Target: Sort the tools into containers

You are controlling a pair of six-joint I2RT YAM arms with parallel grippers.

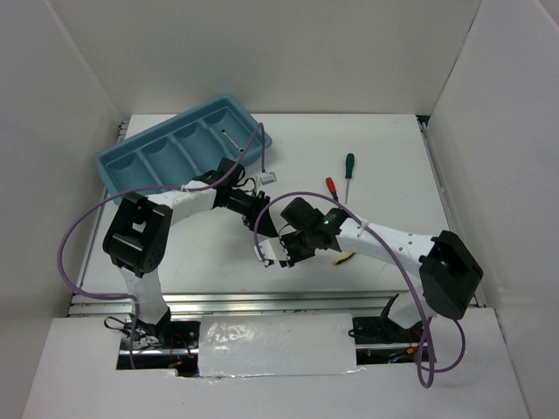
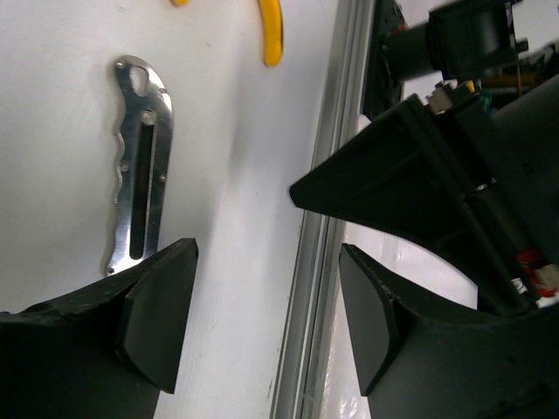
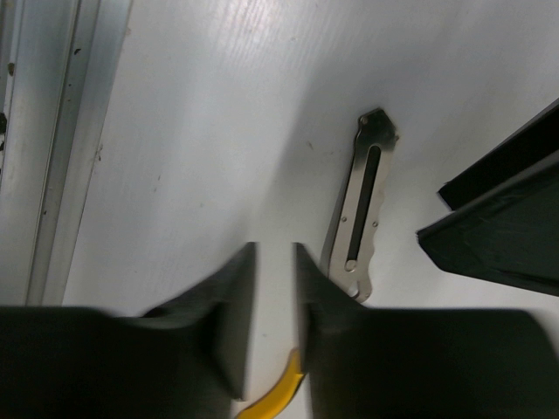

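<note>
The light blue tray (image 1: 131, 170) lies at the back left; a thin silver rod (image 1: 225, 136) lies in its rightmost compartment. The green-handled screwdriver (image 1: 348, 168) and the red-handled screwdriver (image 1: 332, 187) lie right of centre. Both grippers meet near the front middle. My left gripper (image 1: 262, 229) (image 2: 266, 292) is open and empty, with the grey folding knife (image 2: 140, 166) just left of its left finger. My right gripper (image 1: 285, 253) (image 3: 273, 255) has its fingers a narrow gap apart with nothing between the tips. The knife (image 3: 362, 218) lies just to its right. A yellow pliers handle (image 3: 281, 391) shows beneath it, and also in the top view (image 1: 344, 257).
White walls enclose the table on three sides. An aluminium rail (image 2: 319, 262) runs along the front edge close to both grippers. Purple cables (image 1: 79, 231) loop off both arms. A small white connector (image 1: 266, 177) sits near the tray's right end.
</note>
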